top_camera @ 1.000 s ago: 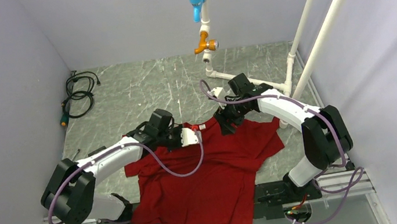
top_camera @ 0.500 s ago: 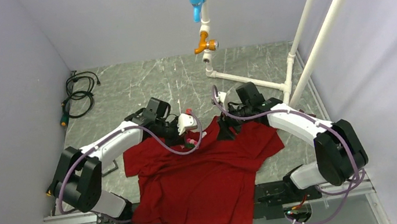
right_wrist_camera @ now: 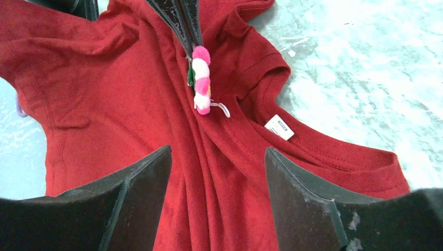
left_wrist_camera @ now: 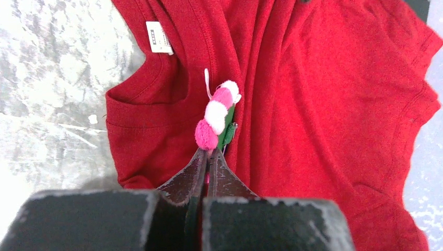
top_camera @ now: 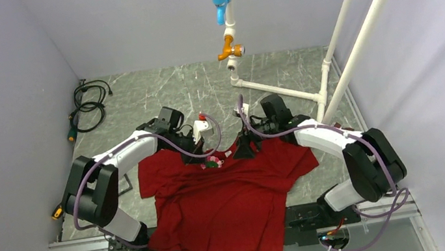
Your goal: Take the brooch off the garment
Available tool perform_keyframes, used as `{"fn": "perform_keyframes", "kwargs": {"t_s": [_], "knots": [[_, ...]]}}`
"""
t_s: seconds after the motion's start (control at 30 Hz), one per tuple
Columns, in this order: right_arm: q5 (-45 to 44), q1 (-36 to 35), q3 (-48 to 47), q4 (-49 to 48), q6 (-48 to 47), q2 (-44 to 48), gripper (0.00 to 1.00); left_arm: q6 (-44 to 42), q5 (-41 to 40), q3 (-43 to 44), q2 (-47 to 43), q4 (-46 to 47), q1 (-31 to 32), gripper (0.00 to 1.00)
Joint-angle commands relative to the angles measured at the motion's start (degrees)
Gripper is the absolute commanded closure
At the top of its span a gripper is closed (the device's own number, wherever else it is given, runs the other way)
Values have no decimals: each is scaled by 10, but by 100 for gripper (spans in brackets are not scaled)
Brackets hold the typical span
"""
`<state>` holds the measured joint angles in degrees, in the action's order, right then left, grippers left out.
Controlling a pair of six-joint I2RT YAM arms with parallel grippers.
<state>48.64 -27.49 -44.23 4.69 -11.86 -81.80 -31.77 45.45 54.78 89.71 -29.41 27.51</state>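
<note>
Left jaws pinch near end of brooch [left_wrist_camera: 217,121] — fluffy, light, crushable; likely firmer hold at green backing [left_wrist_camera: 226,132]. Right jaws spread, limp garment [right_wrist_camera: 104,94] below

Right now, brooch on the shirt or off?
On, apparently: the brooch lies against the garment by the collar, fabric ridged toward it, and the left fingers are shut on its end.

red garment [left_wrist_camera: 324,94], pink-and-white brooch [left_wrist_camera: 217,121]

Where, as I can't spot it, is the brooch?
In the left wrist view the brooch sits mid-frame on the garment beside the collar, pinched by the left hand.
</note>
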Motion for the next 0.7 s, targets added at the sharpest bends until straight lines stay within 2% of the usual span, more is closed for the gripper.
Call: {"fn": "perform_keyframes", "kwargs": {"t_s": [0.0,0.67], "knots": [[35,-10,8,-60,9,-13,31,53,54,16,6,27,-4,100],[76,-37,6,-130,71,-90,33,142,134,31,49,77,-25,100]]}}
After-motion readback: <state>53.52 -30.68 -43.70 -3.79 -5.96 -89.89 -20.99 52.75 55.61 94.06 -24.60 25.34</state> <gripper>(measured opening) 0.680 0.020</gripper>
